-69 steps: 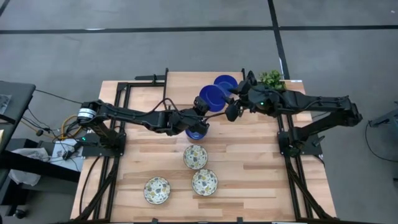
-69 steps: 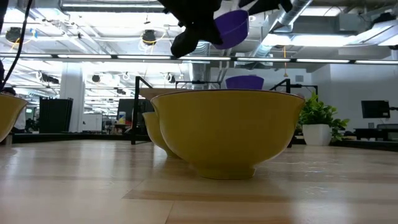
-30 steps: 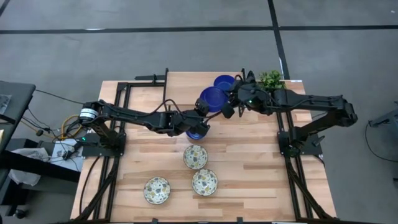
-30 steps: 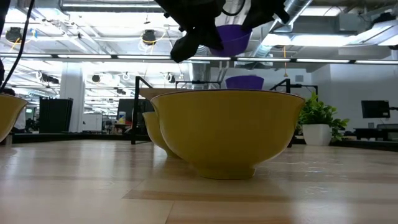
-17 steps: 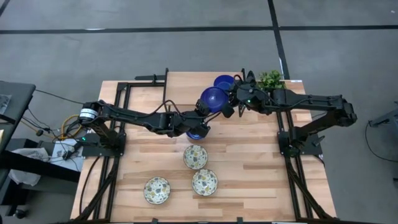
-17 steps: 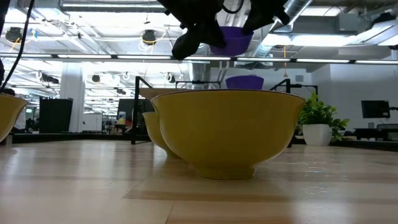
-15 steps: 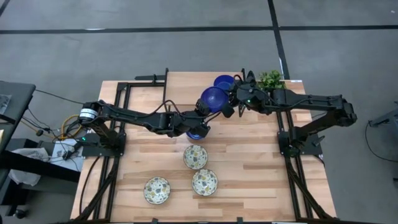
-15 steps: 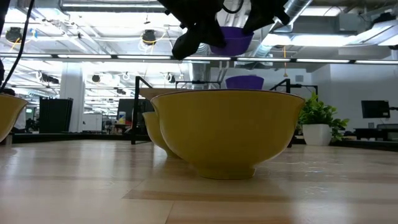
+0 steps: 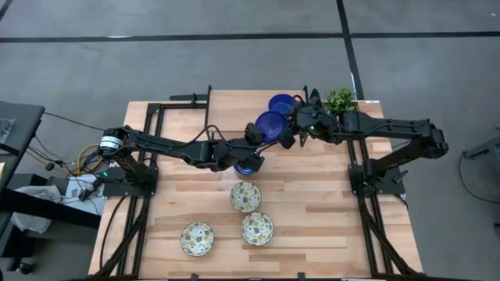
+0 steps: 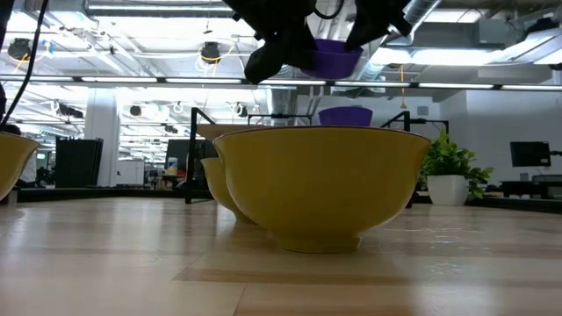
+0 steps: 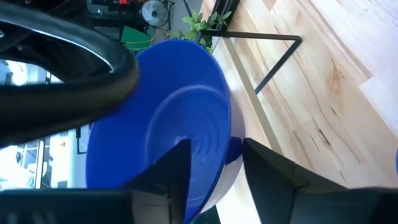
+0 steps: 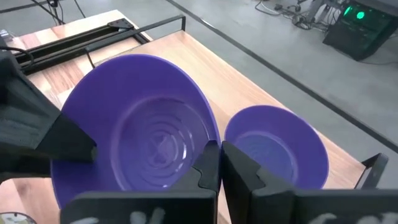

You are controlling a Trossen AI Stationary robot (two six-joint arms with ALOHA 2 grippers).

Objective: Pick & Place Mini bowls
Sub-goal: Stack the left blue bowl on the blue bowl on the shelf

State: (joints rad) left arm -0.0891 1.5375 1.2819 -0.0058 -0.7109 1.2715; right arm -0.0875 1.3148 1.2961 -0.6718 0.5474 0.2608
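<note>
Bowls with the floral pattern [image 9: 245,197] lay nearest on the table [image 9: 328,218]. Beyond them the raised blue bowl [image 9: 270,125] hung between both arms, the left gripper [image 9: 251,134] open around one rim and the right gripper [image 9: 287,134] clamped narrowly on the opposite rim. Another blue bowl [image 9: 282,102] sat just beyond.

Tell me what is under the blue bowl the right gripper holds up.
The raised blue bowl, pinched by the right gripper, hangs over bare wooden table. A second blue bowl sits nearby, mostly covered by the left arm.
</note>
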